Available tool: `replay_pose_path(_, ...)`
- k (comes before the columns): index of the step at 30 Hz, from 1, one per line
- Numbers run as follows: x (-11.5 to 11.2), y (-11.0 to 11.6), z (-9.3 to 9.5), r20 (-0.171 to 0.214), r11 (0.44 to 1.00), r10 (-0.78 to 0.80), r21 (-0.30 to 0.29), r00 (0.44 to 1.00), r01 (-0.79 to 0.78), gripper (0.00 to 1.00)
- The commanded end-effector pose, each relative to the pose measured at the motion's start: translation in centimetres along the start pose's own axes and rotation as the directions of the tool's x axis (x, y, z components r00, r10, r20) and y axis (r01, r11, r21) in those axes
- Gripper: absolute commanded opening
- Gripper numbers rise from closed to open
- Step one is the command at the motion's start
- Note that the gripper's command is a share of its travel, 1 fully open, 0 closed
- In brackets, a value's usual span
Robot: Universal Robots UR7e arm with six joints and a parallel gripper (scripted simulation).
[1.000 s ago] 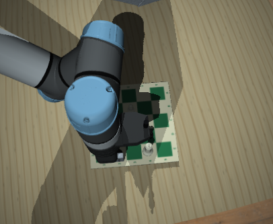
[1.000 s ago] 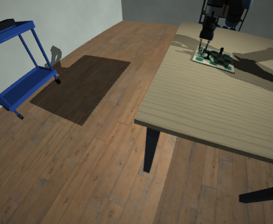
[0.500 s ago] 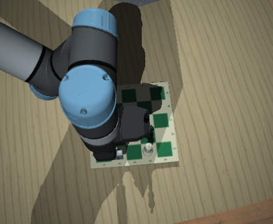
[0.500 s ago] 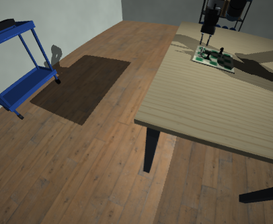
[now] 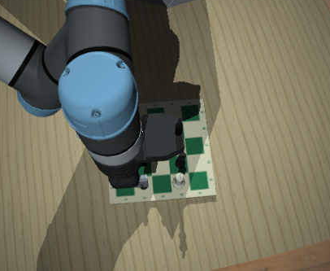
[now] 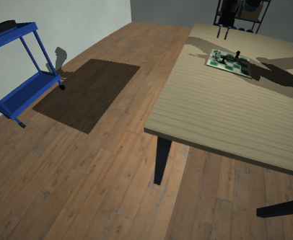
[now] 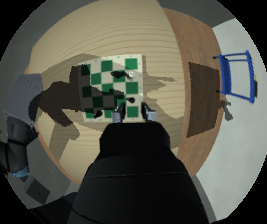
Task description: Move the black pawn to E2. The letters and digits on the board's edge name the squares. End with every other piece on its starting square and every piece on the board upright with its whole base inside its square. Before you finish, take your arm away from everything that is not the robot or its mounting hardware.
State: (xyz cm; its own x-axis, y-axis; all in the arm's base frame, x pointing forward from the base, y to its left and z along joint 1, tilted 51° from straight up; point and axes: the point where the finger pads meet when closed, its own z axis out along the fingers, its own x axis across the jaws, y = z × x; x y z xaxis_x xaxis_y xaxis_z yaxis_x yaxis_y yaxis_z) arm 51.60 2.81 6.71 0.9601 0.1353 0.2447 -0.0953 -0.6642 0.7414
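Note:
A small green-and-cream chessboard lies on the wooden table; it also shows in the exterior view and the wrist view. My gripper is open and empty, well above the board's edge. In the wrist view a small black piece, apparently the black pawn, stands upright on a light square by the board's near edge, far below my fingers. Another black piece stands next to a white piece. A third black piece stands further up the board. The edge letters are too small to read.
My arm hides the board's left half in the top view. A dark shelf rack stands behind the table. A blue cart and a dark shadow are on the floor to the left.

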Motion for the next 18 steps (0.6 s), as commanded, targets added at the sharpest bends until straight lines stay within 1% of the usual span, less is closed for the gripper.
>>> replay_pose_path(1,0.08,0.06,-0.53,0.002,1.000,0.002,-0.001,1.000,-0.002,1.00)
replay_pose_path(18,-0.01,0.04,-0.41,0.004,1.000,0.001,-0.001,1.000,-0.001,1.00)
